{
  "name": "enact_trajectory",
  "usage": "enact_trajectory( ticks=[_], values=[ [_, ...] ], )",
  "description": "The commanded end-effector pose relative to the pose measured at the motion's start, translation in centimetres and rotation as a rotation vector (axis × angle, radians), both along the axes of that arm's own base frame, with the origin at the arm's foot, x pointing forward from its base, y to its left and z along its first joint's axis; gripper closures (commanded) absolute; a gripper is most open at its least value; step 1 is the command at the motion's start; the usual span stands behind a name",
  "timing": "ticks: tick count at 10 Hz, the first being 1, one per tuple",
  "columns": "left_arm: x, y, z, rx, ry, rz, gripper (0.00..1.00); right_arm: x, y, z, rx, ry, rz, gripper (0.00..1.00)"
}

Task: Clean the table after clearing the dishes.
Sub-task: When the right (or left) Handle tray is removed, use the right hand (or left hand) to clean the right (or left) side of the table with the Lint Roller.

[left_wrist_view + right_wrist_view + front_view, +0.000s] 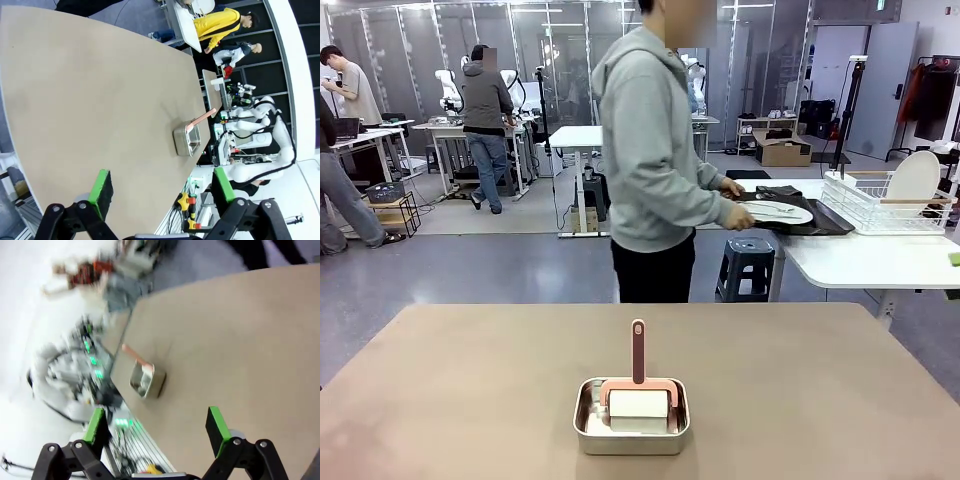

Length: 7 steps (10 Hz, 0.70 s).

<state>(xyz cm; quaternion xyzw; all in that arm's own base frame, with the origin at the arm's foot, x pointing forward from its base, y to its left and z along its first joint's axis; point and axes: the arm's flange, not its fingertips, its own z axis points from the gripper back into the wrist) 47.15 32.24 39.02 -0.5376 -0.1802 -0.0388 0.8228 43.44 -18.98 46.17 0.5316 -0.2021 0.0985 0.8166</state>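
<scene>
**Table.** The table (pixel 470 380) is carrying one item on its tan top, a steel pan (pixel 585 425) sitting close to the middle of the robot-side edge. A cleaning tool (pixel 638 405) with a white pad is resting inside the pan, and its pink handle is pointing toward the far edge.

**Left hand.** The left hand (pixel 161 187) is standing fully open with its green pads (pixel 100 192) wide apart, and it is gripping nothing. In the left wrist view the table top is spreading out ahead of the fingers, apart from them. The pan is lying well ahead of the hand, near the table's edge.

**Right hand.** The right hand (pixel 155 426) is also standing fully open and is holding nothing between its pads (pixel 216 425). In the right wrist view the table is lying ahead of it, and the pan is sitting well apart from the fingers, close to the edge.

**Dishes.** The person at the far edge is turning toward a smaller white table (pixel 860 262) beyond the far right corner. The person's hands (pixel 735 213) are holding a white plate (pixel 775 211) with cutlery on it just above a dark tray (pixel 825 225) — off the tan table and well apart from both robot hands. An upright plate (pixel 912 178) is standing in a wire rack (pixel 865 210) beside the tray.
</scene>
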Motion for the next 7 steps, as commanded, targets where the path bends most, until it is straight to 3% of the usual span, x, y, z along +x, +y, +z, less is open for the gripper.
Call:
enact_trajectory(
  ticks=[1,4,7],
  values=[
    [-0.6,0.0,0.2,0.017,-0.011,-0.009,0.0,0.7,5.8,3.0,-0.161,-0.11,0.182,0.0],
    [-0.6,0.0,0.2,0.017,-0.011,-0.009,0.0,2.4,18.8,6.5,-0.447,-0.26,0.508,0.0],
    [-0.6,0.0,0.2,0.017,-0.011,-0.009,0.0,2.1,30.9,4.9,-0.698,-0.371,0.779,0.0]
  ],
)
